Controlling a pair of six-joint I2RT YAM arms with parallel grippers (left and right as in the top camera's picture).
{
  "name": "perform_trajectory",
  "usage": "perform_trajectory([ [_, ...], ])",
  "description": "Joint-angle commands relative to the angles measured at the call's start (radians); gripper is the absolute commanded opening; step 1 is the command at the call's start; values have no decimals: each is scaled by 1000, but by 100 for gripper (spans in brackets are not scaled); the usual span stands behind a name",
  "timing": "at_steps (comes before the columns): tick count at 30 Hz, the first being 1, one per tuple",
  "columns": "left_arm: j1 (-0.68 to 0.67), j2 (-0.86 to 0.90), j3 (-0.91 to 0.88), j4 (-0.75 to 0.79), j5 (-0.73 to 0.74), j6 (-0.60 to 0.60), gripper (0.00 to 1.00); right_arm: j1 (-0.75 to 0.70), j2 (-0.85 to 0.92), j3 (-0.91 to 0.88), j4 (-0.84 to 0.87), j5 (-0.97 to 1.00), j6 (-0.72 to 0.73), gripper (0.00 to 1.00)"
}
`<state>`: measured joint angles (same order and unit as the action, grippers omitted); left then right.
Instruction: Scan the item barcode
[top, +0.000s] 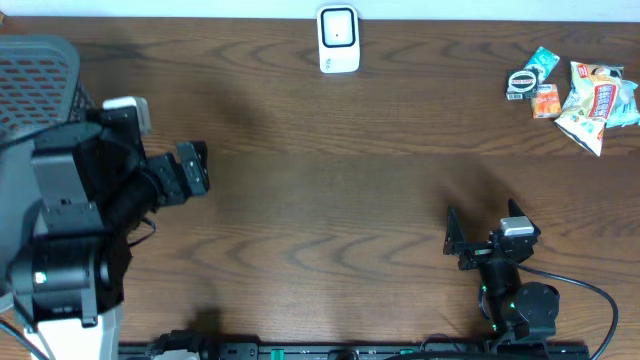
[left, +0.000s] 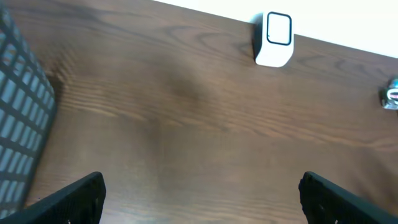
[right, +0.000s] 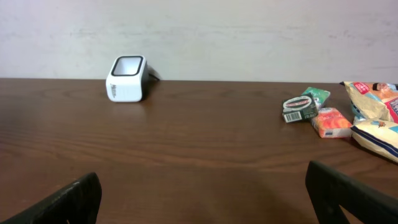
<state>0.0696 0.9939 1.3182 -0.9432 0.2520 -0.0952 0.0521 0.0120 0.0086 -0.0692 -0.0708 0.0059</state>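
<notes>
Overhead view: both grippers open and empty, items lying far right

Overhead, the brown wood table (top: 330, 200) fills the frame. A grey mesh basket (top: 40, 75) sits at its far left corner, partly under the left arm. The left wrist view catches the basket's grid wall (left: 18, 118) along its left edge.

The left arm reaches over the left side of the table. The left gripper (top: 203, 168) hangs above bare wood with its jaws spread wide and nothing between them. In its own camera the left gripper (left: 202, 202) shows only two black fingertips (left: 81, 199) at the bottom corners, with bare wood between.

The right arm is smaller in frame and sits near the front edge on the right. The right gripper (top: 455, 240) is likewise spread wide and holds nothing. Its wrist view shows the right gripper (right: 205, 202) low over the table, facing the far wall.

The items lie in a loose cluster at the far right corner, well apart from both grippers. Largest are the snack bags (top: 598, 100), pale with red and blue print, seen at the right edge of the right wrist view (right: 376, 118).

The white scanner (top: 338, 40) stands at the middle of the far edge, its dark-framed window tilted upward. It appears in the left wrist view (left: 275, 38) and the right wrist view (right: 127, 78).

Just left of the bags lie three small things. A green pack (top: 542, 62) (right: 316, 95) lies farthest back. A dark tin (top: 520, 83) (right: 297, 108) touches it and shows a barcode label toward the right wrist camera. An orange pack (top: 545, 100) (right: 331, 122) lies between the tin and the bags.
</notes>
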Motion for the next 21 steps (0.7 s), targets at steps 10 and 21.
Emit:
perform_trajectory([
  [10,3,18,-21,8,100,24,98,8,-7,-2,-2,5,-14,99],
  [21,3,18,-21,18,104,39,98,8,-7,-2,-2,5,-14,99],
])
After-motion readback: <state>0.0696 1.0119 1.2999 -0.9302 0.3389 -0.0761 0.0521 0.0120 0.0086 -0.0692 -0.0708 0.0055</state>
